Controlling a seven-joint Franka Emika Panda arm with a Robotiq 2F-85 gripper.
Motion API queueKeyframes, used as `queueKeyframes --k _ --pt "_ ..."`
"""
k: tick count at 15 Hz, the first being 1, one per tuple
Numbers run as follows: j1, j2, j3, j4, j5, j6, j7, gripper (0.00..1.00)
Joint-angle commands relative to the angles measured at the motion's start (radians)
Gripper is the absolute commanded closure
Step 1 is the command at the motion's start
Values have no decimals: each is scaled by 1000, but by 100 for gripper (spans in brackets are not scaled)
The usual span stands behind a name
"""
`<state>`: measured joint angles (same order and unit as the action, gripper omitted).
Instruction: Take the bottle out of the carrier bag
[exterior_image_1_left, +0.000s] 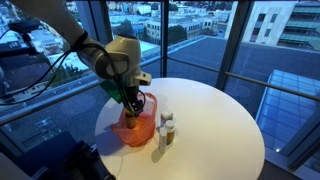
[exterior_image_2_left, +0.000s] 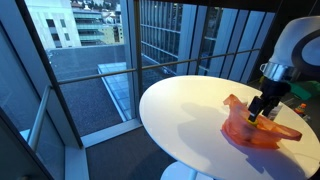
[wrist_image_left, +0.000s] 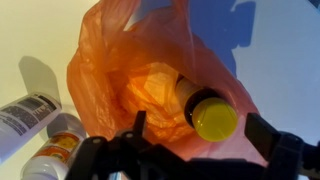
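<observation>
The orange-red carrier bag (wrist_image_left: 110, 70) lies slumped and open on the round white table (exterior_image_1_left: 215, 110); it shows in both exterior views (exterior_image_1_left: 140, 132) (exterior_image_2_left: 250, 132). Inside it, in the wrist view, lies the bottle (wrist_image_left: 213, 118), its yellow cap and dark neck pointing at the camera. My gripper (wrist_image_left: 200, 132) is open just above the bag's mouth, one finger on each side of the cap, not touching it. In the exterior views the gripper (exterior_image_1_left: 130, 100) (exterior_image_2_left: 263, 108) hangs right over the bag.
Three small pale-capped bottles stand beside the bag (exterior_image_1_left: 165, 130); in the wrist view two of them show at the lower left (wrist_image_left: 25, 115) (wrist_image_left: 55, 150). The table edge is near the bag. Glass windows surround the table.
</observation>
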<state>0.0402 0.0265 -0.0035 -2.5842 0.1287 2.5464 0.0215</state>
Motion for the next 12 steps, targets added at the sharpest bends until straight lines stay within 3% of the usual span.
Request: queueKeyframes --k 1,12 --pt "-10 24 9 27 5 1 -17 0" --pt "-10 28 11 24 -2 -2 1 0"
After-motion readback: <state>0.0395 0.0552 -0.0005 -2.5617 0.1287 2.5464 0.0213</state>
